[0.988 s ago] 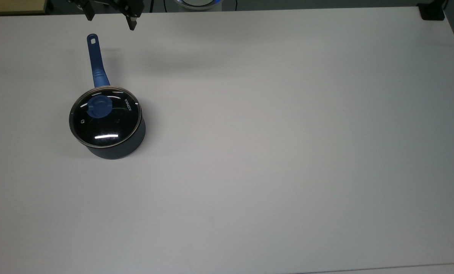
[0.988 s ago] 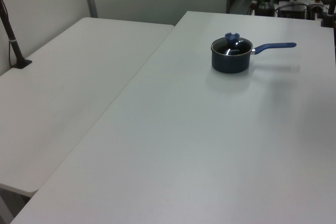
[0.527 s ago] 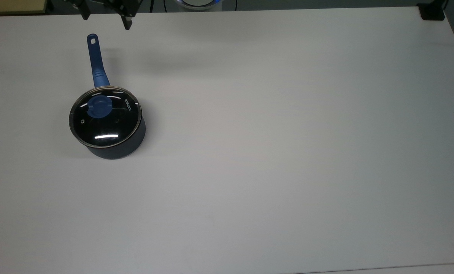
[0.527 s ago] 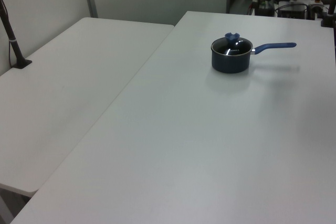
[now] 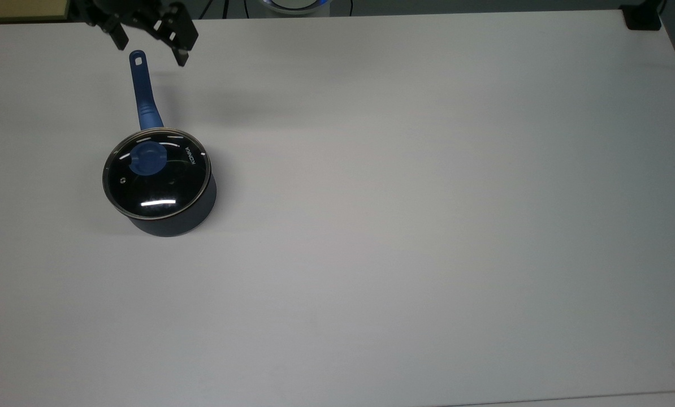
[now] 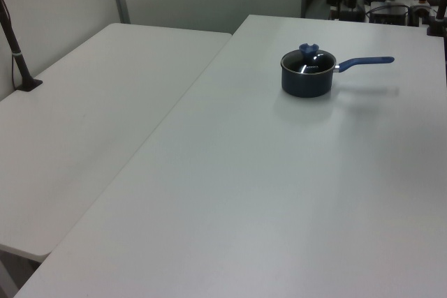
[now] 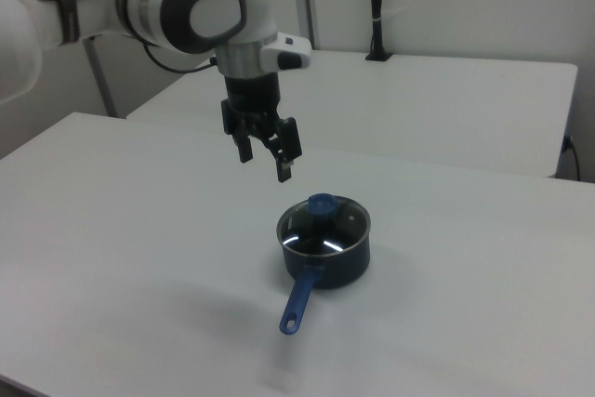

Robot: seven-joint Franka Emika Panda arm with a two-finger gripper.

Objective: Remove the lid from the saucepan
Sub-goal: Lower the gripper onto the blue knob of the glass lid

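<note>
Lowered and swung since half a second ago: hand (image 5: 148,52) now further into the top view, its two dark fingers (image 5: 181,57) straddling the hole-end of the saucepan's handle (image 5: 143,90), where earlier just the fingertips poked in at the upper edge. Spread wide, holding nothing, hanging in the air above the surface (image 5: 405,215); seen in the right view as hand (image 7: 266,163) raised well above and to the left of the pan, under the white arm (image 7: 177,2). Unchanged from the earlier frames: saucepan (image 5: 171,217) near the top view's left edge of the surface, handle pointing toward the far edge by the arm. Lid (image 5: 156,173) seated squarely on the pan, metal rim all round, blue knob (image 5: 147,158) off toward the handle side of the glass. "KONKA" readable in pale letters on the glass near the rim on the top view's right, running sideways; small steam vent (image 5: 122,180) on the opposite side. Bright strip of light reflected across the glass. Same pan in the left view, saucepan (image 6: 307,79) toward the far right of the surface, lid (image 6: 308,65) on, handle to the left view's right. In the right view, saucepan (image 7: 337,262) with lid (image 7: 324,226) in place, handle toward the camera.
</note>
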